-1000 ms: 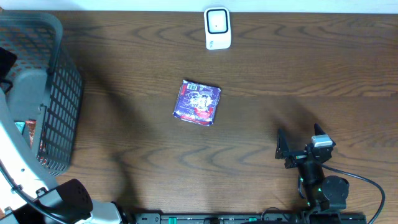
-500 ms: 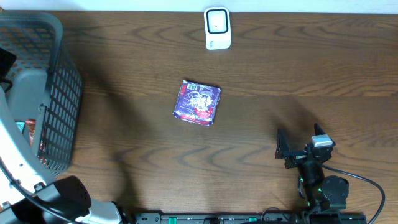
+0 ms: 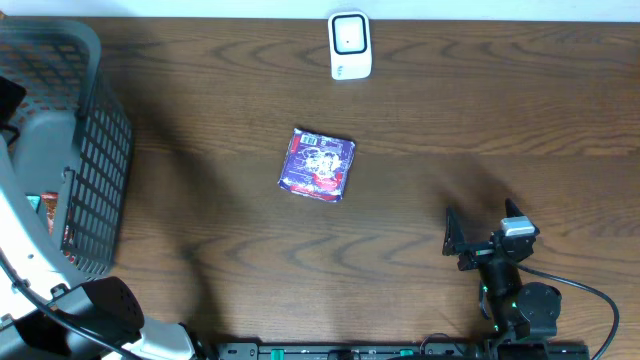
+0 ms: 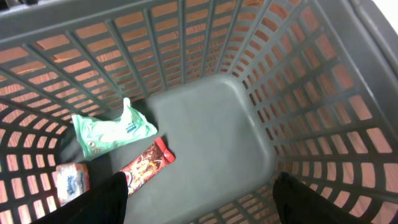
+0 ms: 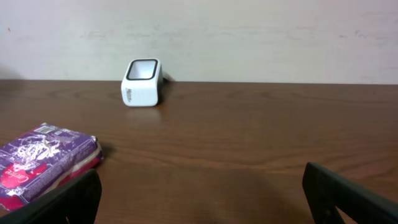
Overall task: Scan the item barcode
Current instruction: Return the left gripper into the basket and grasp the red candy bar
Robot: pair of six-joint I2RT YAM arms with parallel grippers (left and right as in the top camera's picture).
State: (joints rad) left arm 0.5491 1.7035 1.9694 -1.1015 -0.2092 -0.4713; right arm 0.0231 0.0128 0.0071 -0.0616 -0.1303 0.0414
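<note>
Our fingers spread, pinching nothing.
Our left gripper (image 4: 202, 193) hangs above the grey plastic basket (image 4: 298, 93) at the tabletop's (image 3: 450, 110) left edge; right gripper (image 5: 199, 193) faces bare table right of the purple foil packet (image 5: 43, 162).

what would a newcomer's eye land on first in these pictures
The purple packet lying alone in the middle of the table stands out first, with the white scanner upright at the far edge. At the left, the grey basket draws the eye next. The left pincer hangs open over it, above a green packet and a red bar on its floor.
</note>
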